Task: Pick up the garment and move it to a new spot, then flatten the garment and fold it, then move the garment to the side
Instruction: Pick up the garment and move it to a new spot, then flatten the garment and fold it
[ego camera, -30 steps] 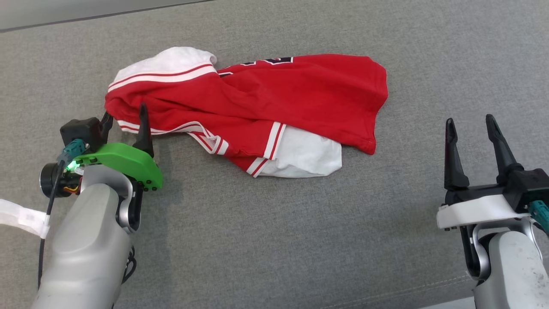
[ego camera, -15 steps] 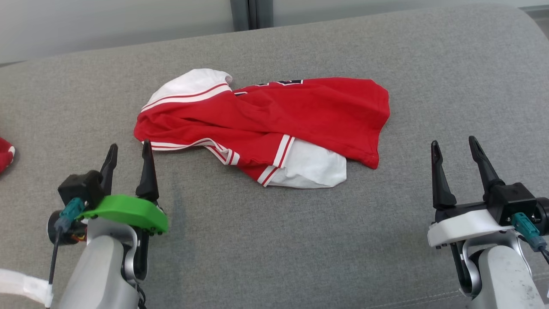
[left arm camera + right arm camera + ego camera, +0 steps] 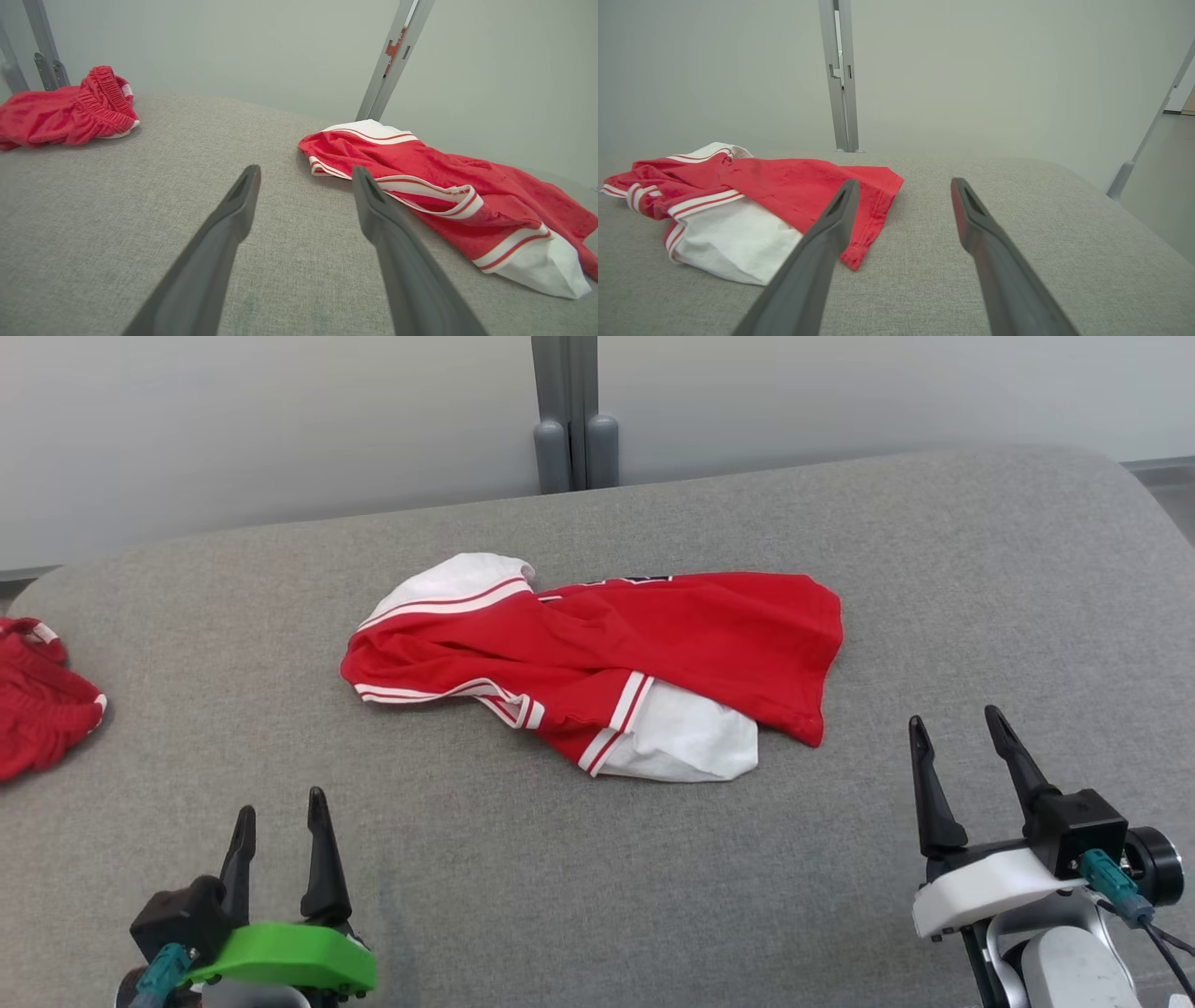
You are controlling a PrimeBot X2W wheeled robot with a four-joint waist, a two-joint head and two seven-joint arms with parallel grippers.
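Observation:
A red garment (image 3: pixel 653 644) with white sleeves and red-and-white striped trim lies crumpled in the middle of the grey cushioned surface (image 3: pixel 560 877). The left wrist view has the garment (image 3: pixel 448 196) to the right of the fingers; the right wrist view has the garment (image 3: pixel 752 196) to their left. My left gripper (image 3: pixel 280 803) stands open at the lower left, well short of the garment's left end. At the lower right my right gripper (image 3: pixel 952 719) is open too, just right of the red hem. Nothing is between either pair of fingers.
A second red garment (image 3: pixel 37 695) lies bunched at the far left edge of the surface, and that red bundle (image 3: pixel 65 109) is at the upper left in the left wrist view. A grey post (image 3: pixel 569 411) stands against the pale wall behind. The surface rounds off at the far right.
My left gripper has drawn back from the garment's left end, which it was touching. The head camera has tilted up, bringing the wall, the post and the second red garment into view.

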